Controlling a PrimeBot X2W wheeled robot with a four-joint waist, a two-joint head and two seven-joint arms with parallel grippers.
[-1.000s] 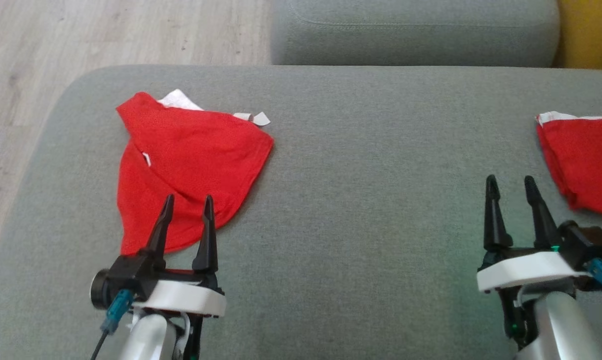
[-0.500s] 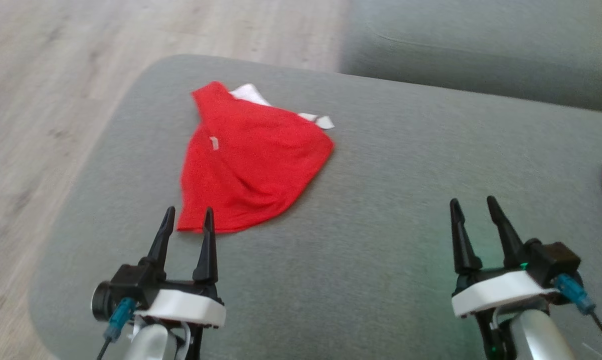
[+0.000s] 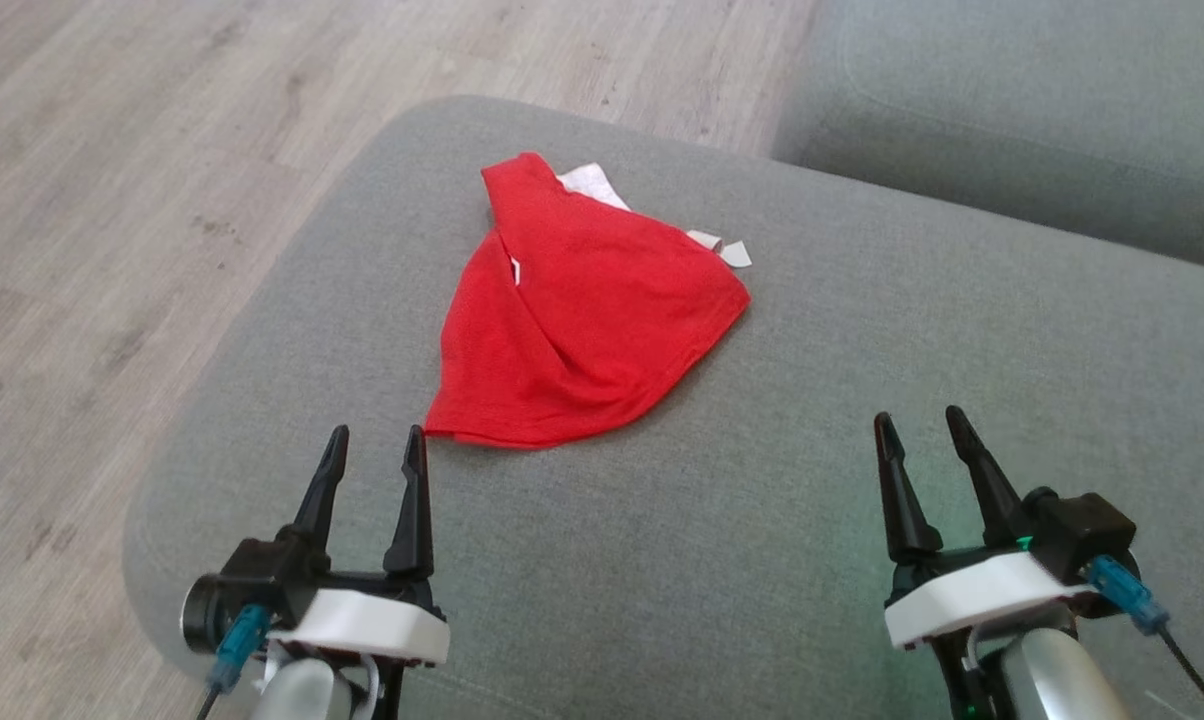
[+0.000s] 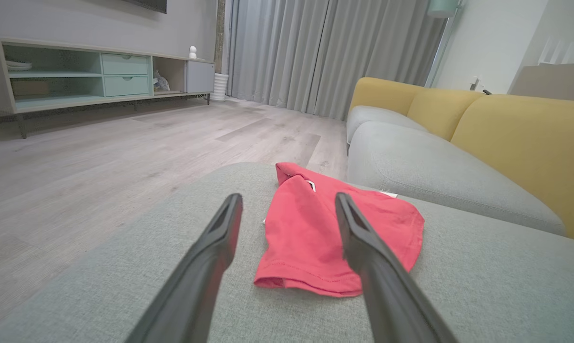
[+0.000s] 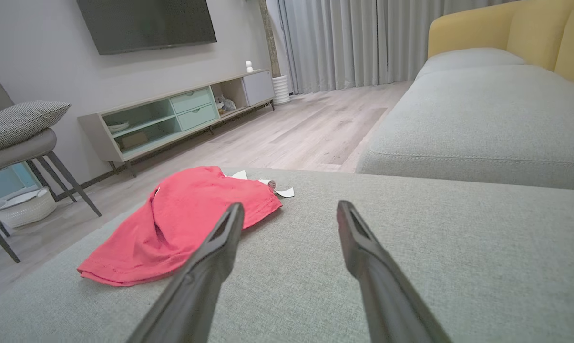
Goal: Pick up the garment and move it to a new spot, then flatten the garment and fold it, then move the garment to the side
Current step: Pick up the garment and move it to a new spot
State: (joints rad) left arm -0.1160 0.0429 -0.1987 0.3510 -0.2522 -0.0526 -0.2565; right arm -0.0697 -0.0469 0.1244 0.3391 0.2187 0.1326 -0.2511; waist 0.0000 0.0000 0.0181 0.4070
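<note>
Grey sofa seat (image 3: 862, 400) spans the head view. Red garment (image 3: 582, 330) lies crumpled on it near the far left corner, with white trim at its back edge. Left gripper (image 3: 378, 432) sits just short of the near hem, jaws wide, empty. Right gripper (image 3: 917, 414) is well apart, jaws wide, empty.

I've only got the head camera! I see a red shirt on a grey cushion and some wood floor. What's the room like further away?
Observer: Past the red shirt there's a dark TV up on the wall.
Operator: Cool! Anything under it?
Observer: A long low cabinet with pale green drawers.
Operator: Is the sofa all grey?
Observer: No, its back cushions are yellow.
</note>
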